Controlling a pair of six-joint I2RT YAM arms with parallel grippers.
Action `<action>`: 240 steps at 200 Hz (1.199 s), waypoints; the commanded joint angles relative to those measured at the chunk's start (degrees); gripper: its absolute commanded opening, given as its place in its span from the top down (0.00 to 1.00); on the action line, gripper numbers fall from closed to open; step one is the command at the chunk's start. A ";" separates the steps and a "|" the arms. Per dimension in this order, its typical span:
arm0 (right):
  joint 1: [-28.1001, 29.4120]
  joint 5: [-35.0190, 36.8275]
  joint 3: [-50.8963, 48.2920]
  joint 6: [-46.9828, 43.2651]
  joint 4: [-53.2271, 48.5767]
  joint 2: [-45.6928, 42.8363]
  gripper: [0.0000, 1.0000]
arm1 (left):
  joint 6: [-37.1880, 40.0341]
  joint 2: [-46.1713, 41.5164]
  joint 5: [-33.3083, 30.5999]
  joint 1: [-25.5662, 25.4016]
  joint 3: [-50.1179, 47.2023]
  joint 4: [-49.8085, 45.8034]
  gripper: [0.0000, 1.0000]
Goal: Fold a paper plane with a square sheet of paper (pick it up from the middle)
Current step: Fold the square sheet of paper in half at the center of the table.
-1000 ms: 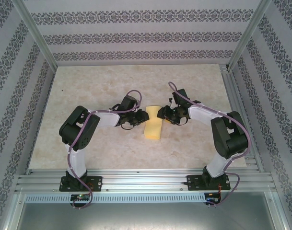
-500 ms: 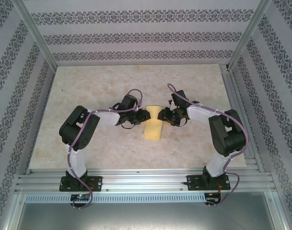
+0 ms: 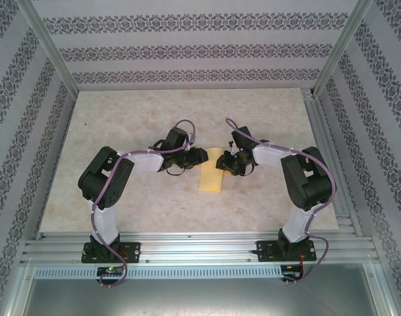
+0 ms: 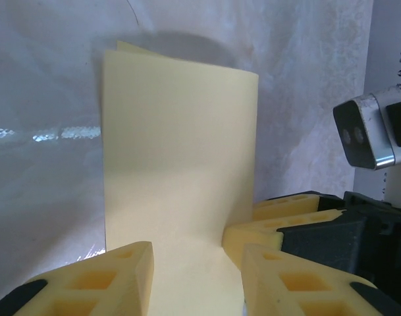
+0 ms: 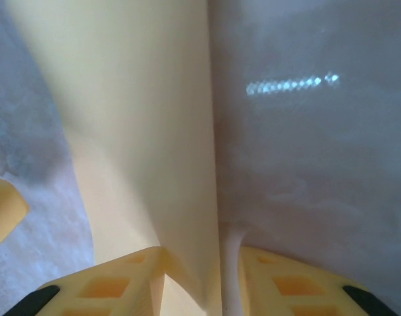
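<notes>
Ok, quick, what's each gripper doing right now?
Left gripper: open, the pale-yellow folded paper sheet between its fingers, not gripped.
Right gripper: open, the sheet's raised edge between its fingers, not clamped.

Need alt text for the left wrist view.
A pale-yellow sheet of paper, folded to a narrow rectangle, lies on the pale table and runs away from the camera. Its near end sits between the spread yellow fingers of the left gripper; the right gripper sits at its right edge.

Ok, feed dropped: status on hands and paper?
Left hand open astride paper. Right hand open, paper edge between its fingers. Paper folded narrow, on table. Nothing blocking.
</notes>
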 commanded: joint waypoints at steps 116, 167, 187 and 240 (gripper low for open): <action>0.88 3.72 3.25 -2.96 -5.49 0.95 0.61 | 0.44 -3.65 -2.22 -0.56 0.53 -1.37 0.66; 1.05 5.54 4.53 -2.56 -6.60 1.29 0.59 | 0.51 -3.83 -2.19 -0.56 1.08 -1.94 0.66; 1.14 6.36 4.66 -2.00 -6.52 1.02 0.58 | 0.51 -4.00 -2.62 -0.56 1.04 -2.05 0.67; 2.45 6.43 7.66 -4.29 -9.61 3.34 0.57 | 0.60 -4.22 -3.00 -0.56 1.45 -2.59 0.67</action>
